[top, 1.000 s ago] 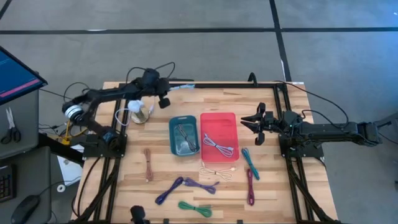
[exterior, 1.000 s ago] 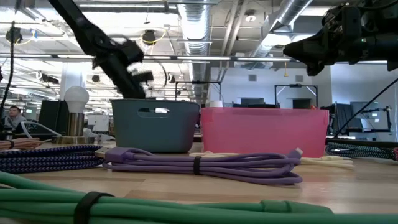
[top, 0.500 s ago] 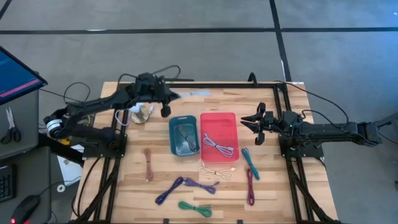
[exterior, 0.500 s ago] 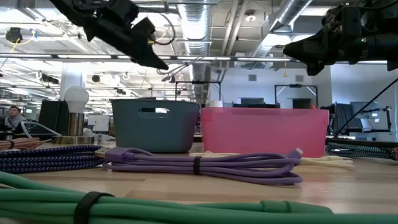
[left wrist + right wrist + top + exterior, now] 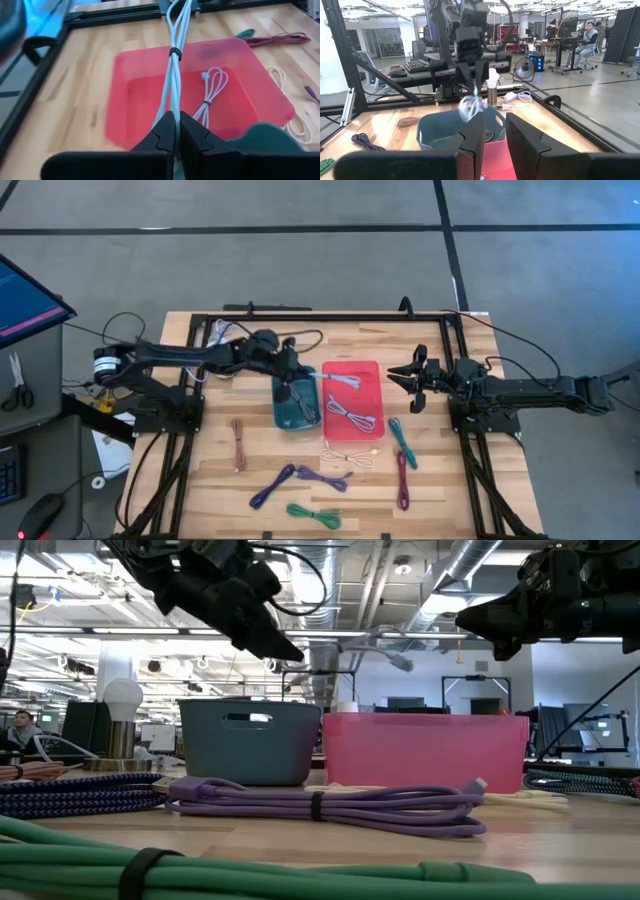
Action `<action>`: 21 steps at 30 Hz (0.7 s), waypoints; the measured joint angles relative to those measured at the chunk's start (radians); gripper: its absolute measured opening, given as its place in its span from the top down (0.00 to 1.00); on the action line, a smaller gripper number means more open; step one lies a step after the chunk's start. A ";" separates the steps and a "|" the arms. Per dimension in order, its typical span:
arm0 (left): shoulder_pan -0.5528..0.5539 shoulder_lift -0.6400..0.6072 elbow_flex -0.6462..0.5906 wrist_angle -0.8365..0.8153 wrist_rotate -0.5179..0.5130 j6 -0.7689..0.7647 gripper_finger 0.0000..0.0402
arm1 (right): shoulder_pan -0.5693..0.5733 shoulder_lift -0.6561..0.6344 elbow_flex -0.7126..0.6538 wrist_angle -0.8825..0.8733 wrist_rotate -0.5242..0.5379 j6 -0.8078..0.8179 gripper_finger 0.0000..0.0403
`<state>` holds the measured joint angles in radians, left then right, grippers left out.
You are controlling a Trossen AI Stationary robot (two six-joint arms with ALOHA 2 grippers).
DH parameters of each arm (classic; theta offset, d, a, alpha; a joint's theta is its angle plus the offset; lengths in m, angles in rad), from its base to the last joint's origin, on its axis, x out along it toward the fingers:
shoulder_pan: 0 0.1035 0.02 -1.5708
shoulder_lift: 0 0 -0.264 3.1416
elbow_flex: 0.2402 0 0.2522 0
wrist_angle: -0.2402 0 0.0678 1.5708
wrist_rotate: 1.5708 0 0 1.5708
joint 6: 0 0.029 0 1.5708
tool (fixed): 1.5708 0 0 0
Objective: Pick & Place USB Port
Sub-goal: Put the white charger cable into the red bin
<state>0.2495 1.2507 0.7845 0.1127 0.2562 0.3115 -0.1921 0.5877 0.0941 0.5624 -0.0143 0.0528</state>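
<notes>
A pale blue cable bundle (image 5: pixel 175 75) with a black tie is in my left gripper (image 5: pixel 176 122), which is shut on it. The gripper (image 5: pixel 300 375) stands above the teal bin's (image 5: pixel 278 405) far right part, and the cable (image 5: pixel 337 380) sticks out over the red bin (image 5: pixel 372 375). A white cable (image 5: pixel 350 415) lies inside the red bin, and another cable lies in the teal bin. My right gripper (image 5: pixel 402 376) waits open beyond the red bin's right side, above the table. My left gripper pinches one end of the cable bundle (image 5: pixel 172 107) between its two fingers. The fingers come from the table's left, slanting slightly down, and lie along the cable. The bundle sticks out ahead of the fingertips, lifted clear above the red bin.
Loose cables lie on the near half of the table: brown (image 5: pixel 238 444), purple (image 5: pixel 300 478), green (image 5: pixel 312 514), cream (image 5: pixel 350 457), teal (image 5: pixel 403 442) and maroon (image 5: pixel 403 480). A black frame (image 5: pixel 300 313) runs along the table's far edge and sides. A lamp bulb (image 5: pixel 123 700) stands at the far left.
My left gripper has swung from the table's far left corner toward the right and nearer, ending over the teal bin, and has turned about as it went. The pale blue cable came with it, lifted clear, and now reaches out over the red bin.
</notes>
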 joint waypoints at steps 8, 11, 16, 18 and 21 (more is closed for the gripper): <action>-0.057 0.105 0.007 0.086 0.000 0.003 0.98 | 0.000 0.000 0.000 0.000 0.000 0.000 0.82; -0.075 0.129 0.022 0.083 -0.001 0.037 0.98 | 0.000 0.000 0.000 0.000 0.000 0.000 0.82; -0.101 0.172 0.050 0.084 0.003 0.140 0.98 | 0.000 0.000 0.000 0.000 0.000 0.000 0.82; -0.099 0.188 0.058 0.083 0.001 0.169 0.98 | 0.000 0.000 0.000 0.000 0.000 0.000 0.82; -0.099 0.213 0.066 0.082 -0.001 0.215 0.98 | -0.001 0.000 0.000 0.000 0.000 0.000 0.82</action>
<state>0.1506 1.4634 0.8502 0.1950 0.2549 0.5260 -0.1928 0.5877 0.0942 0.5625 -0.0139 0.0528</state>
